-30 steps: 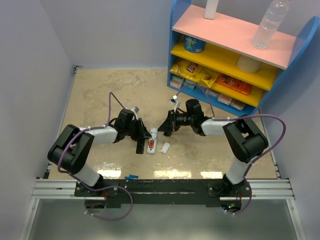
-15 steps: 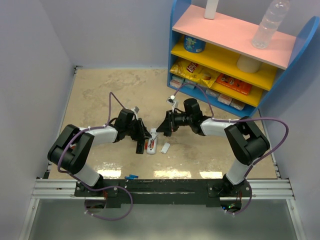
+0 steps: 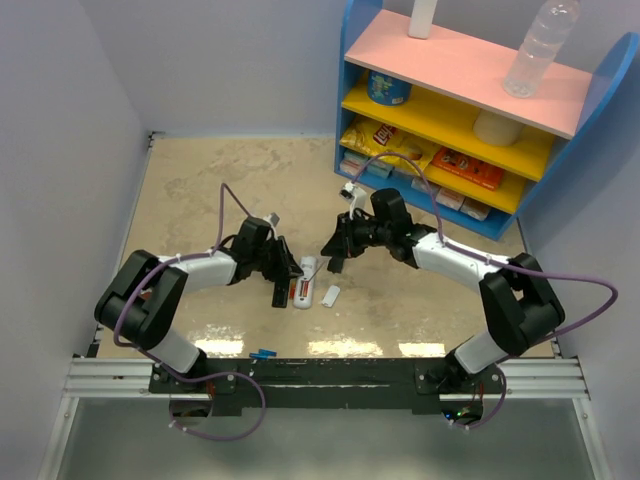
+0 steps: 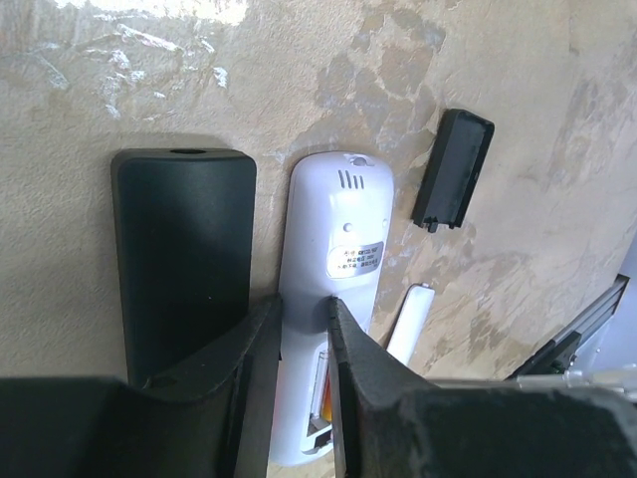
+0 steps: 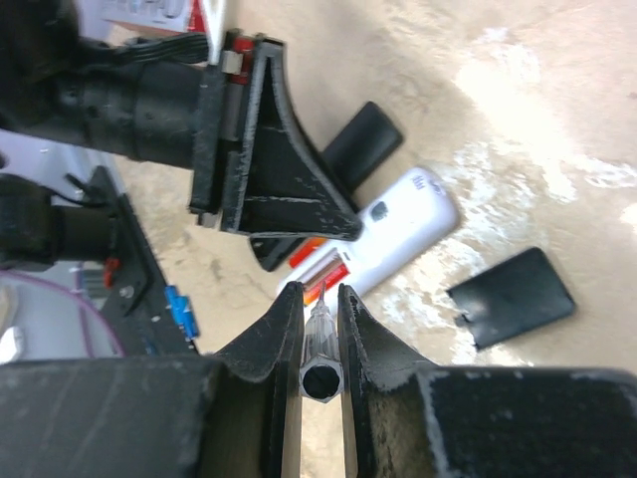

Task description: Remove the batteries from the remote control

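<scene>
In the middle of the table point(image 3: 200, 190), somewhat toward the near edge, the white remote point(image 4: 343, 229) lies back side up. The black remote point(image 4: 184, 249) lies just beside its left long edge, almost touching. One orange-red battery lies between the two remotes, and the rest sit in the open compartment at the near end of the white remote.

The left gripper point(image 4: 304, 314) stands over this end with its jaws a little apart, one finger at the remote's left edge and the other over its back. I cannot tell if they clamp that edge. The right gripper point(image 5: 318, 294) is pressed together on a thin pointed tool point(image 5: 321, 376), and the tip of the tool is close to the batteries. The gap between the two grippers is narrow.

Right of the white remote lies the white cover point(image 4: 410, 321), and the black cover point(image 4: 453, 169) lies farther, both apart from it. The blue batteries point(image 3: 262, 354) lie on the rail at the near edge. The far and left parts of the table give wide room, while the shelf point(image 3: 450, 55) closes the far right corner.
</scene>
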Controlling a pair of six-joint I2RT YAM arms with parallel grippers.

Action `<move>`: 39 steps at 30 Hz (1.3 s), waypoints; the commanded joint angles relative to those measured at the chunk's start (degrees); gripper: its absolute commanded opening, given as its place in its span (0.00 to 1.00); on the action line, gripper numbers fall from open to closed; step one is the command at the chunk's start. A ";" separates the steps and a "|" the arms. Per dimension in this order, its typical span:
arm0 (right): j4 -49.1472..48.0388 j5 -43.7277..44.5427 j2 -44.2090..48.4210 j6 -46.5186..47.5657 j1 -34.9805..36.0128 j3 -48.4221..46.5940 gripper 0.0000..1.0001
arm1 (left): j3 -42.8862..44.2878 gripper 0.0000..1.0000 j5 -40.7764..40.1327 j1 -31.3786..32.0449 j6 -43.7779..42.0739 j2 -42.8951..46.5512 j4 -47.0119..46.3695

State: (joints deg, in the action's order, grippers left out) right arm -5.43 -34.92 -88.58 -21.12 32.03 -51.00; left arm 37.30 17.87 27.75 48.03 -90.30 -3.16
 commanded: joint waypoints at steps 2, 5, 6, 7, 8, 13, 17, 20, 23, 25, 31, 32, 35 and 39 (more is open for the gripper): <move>9.20 10.30 3.14 4.68 3.20 -4.80 0.00 | -1.44 0.29 -1.87 2.31 -0.48 0.04 7.29; 10.97 12.93 3.85 4.95 5.14 -6.39 0.00 | -1.70 0.29 -1.87 2.75 -0.13 0.13 7.46; 11.32 13.55 3.85 4.95 5.67 -6.91 0.00 | -1.79 0.29 -1.87 2.84 -0.04 0.21 7.55; 12.10 14.60 4.02 5.04 6.02 -7.09 0.00 | -1.88 0.29 -1.87 2.84 -0.04 0.21 7.55; 12.37 15.66 4.20 5.13 6.63 -7.27 0.00 | -2.05 0.29 -1.78 2.93 -0.04 0.48 7.29; 14.13 18.30 4.99 4.78 7.34 -7.36 0.00 | -2.06 0.29 -0.82 3.37 0.13 0.92 6.50; 14.14 17.61 6.48 3.73 7.87 -6.39 0.00 | -2.14 0.29 -2.05 4.15 0.75 2.32 8.08; 12.11 15.23 7.45 2.59 9.10 -4.72 0.00 | -2.49 0.29 -2.83 5.03 1.54 3.28 8.69; 11.76 16.90 8.15 2.14 10.51 -4.54 0.00 | -2.93 0.29 -3.36 6.26 2.24 4.17 8.87; 11.85 18.73 8.07 2.49 11.47 -4.80 0.00 | -3.11 0.29 -3.63 6.79 2.51 4.52 8.96; 15.71 24.01 6.40 3.63 12.97 -6.83 0.00 | -3.20 0.29 -4.51 7.58 2.86 5.40 9.84; 16.06 25.41 6.40 3.55 13.14 -6.65 0.00 | -3.46 0.29 -4.51 7.67 2.68 5.57 9.75; 15.98 26.56 6.57 3.55 13.23 -6.13 0.00 | -3.55 0.29 -4.68 7.76 2.51 6.98 9.75; 16.68 27.44 6.75 3.55 13.32 -6.91 0.00 | -2.85 0.30 -5.38 7.67 1.89 8.65 11.41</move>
State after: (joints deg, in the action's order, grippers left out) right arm 10.46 -10.37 -82.46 -17.87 45.01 -55.79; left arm 34.59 11.68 34.81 50.43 -83.90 4.03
